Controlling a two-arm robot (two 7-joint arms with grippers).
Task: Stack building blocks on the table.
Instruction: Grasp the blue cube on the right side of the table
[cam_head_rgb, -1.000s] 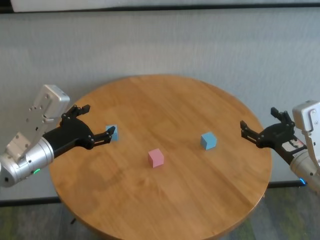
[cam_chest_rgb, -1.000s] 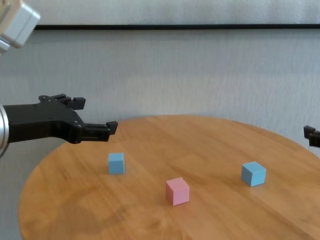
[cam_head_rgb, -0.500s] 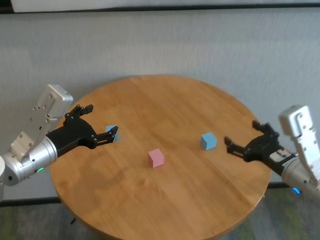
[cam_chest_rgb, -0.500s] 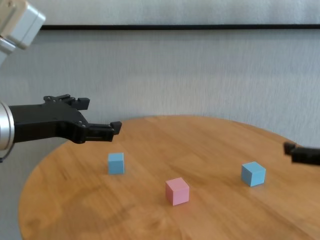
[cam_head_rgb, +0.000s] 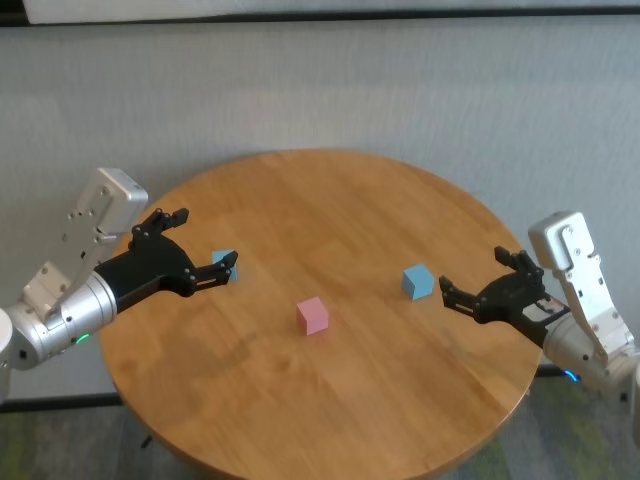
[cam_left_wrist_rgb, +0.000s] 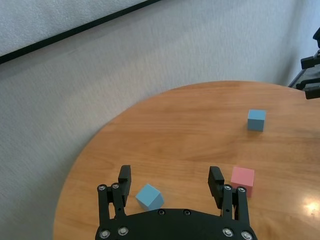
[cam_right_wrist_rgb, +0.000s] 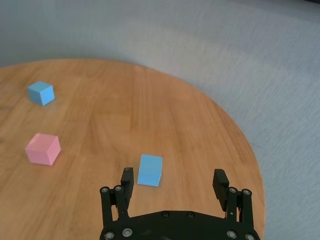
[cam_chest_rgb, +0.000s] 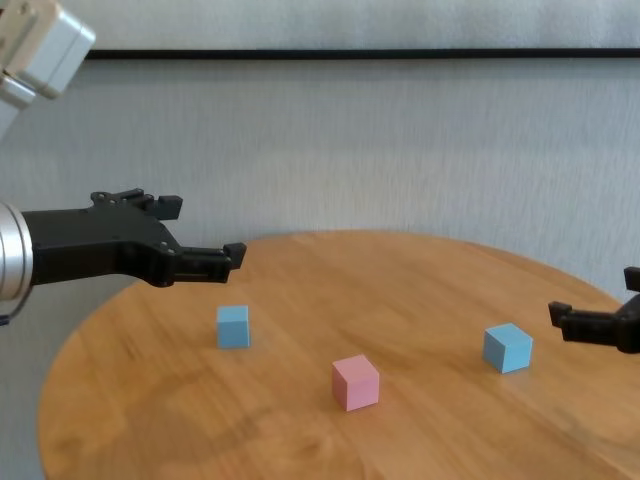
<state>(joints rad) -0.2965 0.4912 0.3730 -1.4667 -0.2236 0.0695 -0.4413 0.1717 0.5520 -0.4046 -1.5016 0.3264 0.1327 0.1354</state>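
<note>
Grey wall (cam_head_rgb: 400, 90) behind table (cam_head_rgb: 330, 400).

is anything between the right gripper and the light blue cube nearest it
Nothing visible does. The right gripper, open, faces the right-hand light blue cube across bare round wooden table; the pale pink cube sits beyond it.

The right end effector (cam_head_rgb: 478, 288) has moved in toward the right-hand blue block (cam_head_rgb: 417, 282), fingers spread.
</note>
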